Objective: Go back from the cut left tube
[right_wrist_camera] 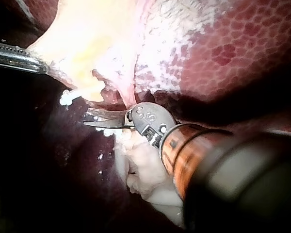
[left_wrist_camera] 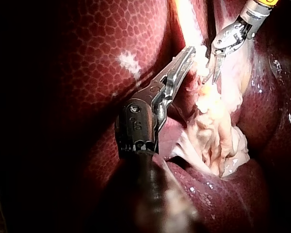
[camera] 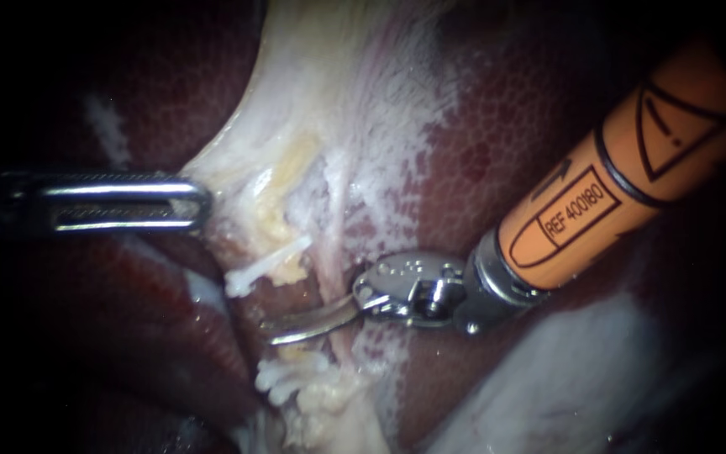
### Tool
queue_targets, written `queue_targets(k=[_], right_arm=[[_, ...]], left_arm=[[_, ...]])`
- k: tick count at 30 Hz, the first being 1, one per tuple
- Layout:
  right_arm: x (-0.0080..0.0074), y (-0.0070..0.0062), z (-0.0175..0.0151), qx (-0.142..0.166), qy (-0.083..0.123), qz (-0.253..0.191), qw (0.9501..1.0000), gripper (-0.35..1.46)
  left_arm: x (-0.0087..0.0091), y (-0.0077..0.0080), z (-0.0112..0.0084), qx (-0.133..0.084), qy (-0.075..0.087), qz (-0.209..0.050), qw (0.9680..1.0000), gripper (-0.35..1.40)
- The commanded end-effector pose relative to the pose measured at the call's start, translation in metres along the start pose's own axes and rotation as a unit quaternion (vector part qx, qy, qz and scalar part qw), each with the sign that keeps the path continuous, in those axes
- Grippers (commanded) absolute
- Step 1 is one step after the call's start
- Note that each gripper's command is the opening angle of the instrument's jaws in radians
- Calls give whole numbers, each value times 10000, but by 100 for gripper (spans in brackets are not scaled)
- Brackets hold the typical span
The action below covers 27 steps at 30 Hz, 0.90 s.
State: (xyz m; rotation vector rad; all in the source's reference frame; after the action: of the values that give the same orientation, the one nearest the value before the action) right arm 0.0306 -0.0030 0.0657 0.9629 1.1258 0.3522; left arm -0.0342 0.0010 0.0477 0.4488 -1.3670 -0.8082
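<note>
Close view of a dark red, mottled liver (camera: 506, 143) with a fan of pale tissue (camera: 321, 101) running down its middle.

The left tube is already cut. Its far stub (camera: 266, 262) hangs from the pale tissue and ends in a white tip. Its near stub (camera: 291, 374) lies apart from it, among white lumps that may be clips, though this is not clear. An open gap shows between the two ends.

The retreat seems hardly begun. The right instrument (camera: 283, 332) has its curved blades lying in that gap, pointing left. A narrow slit shows between the blades and they grip nothing. A thin pinkish strand crosses just beside their base. What seems left to do is draw the blades back to the right, along the shaft, clear of both stubs and that strand.

The right instrument comes in from the upper right. Its orange sleeve (camera: 615, 185) slopes down to a metal wrist that bends towards the left.

The left instrument (camera: 199, 202) reaches in level from the left. Its slotted jaws appear closed on the left edge of the pale tissue, holding it taut and well apart from the blades.
</note>
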Motion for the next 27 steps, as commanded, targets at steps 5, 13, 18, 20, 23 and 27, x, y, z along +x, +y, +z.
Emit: queue_targets(k=[5, 13, 18, 20, 23, 27], right_arm=[[1, -4, -22, -110, 39, 10, 9999, 31], [4, -9, -65, -288, 105, -58, 9995, 34], [4, -10, -90, -425, 143, -175, 9988, 46], [3, -9, -99, -446, 143, -284, 9985, 49], [1, -7, -115, -561, 167, -354, 9977, 52], [3, -6, -134, -746, 185, -631, 9950, 66]], left_arm=[[0, 0, -1, 3, 1, 0, 10000, -35], [1, 3, 0, 6, 1, 1, 10000, -35], [1, 5, 0, 7, 1, 1, 10000, -35], [1, 5, 0, 8, 1, 1, 10000, -35], [1, 5, 0, 9, 2, 1, 10000, -35], [2, 6, 0, 9, 2, 1, 10000, -35]])
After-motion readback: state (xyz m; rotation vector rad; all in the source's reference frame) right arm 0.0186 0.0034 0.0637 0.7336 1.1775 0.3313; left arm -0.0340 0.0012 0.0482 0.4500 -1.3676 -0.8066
